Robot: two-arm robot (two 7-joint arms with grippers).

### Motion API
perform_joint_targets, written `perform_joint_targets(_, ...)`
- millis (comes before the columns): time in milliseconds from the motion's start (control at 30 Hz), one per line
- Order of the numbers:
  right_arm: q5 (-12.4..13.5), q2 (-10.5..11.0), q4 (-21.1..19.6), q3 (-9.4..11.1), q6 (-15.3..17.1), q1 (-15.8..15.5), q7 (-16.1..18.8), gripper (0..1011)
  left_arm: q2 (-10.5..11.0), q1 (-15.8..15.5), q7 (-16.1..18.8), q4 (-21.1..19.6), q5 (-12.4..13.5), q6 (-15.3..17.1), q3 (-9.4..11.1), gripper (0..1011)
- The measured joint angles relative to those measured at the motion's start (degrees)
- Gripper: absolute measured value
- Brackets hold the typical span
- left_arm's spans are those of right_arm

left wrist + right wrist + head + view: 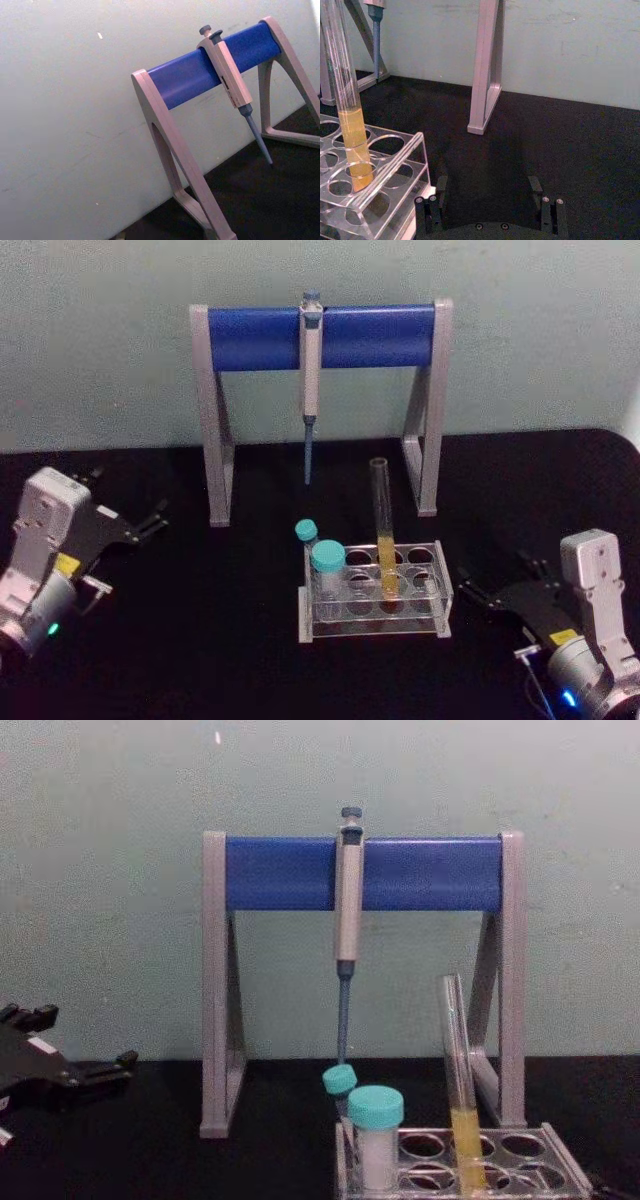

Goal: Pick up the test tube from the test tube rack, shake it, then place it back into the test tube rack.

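Spanning the black worktop [250, 660] behind the test tube rack [372, 592], the pipette stand [320, 337] holds a pipette [311, 380]. The test tube [384, 540] stands upright in a middle hole of the rack, two teal-capped vials [327, 570] at the rack's left end. The right end effector [497, 598] sits just right of the rack, fingers apart; it should approach level and pinch the glass above the liquid, lifting straight up. The left end effector [148, 523] idles far left of the rack, fingers apart
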Motion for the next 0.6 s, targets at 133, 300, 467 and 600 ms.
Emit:
perform_joint_targets(133,0.0,0.0,0.0,0.0,0.0,0.0,0.0,1000,0.0,0.0,0.0,0.0,0.0,0.0,0.0,1010)
perform_joint_targets(300,0.0,0.0,0.0,0.0,0.0,0.0,0.0,1000,0.0,0.0,0.0,0.0,0.0,0.0,0.0,1010)
perform_joint_targets(467,0.0,0.0,0.0,0.0,0.0,0.0,0.0,1000,0.0,0.0,0.0,0.0,0.0,0.0,0.0,1010)
perform_joint_targets(600,0.0,0.0,0.0,0.0,0.0,0.0,0.0,1000,0.0,0.0,0.0,0.0,0.0,0.0,0.0,1010)
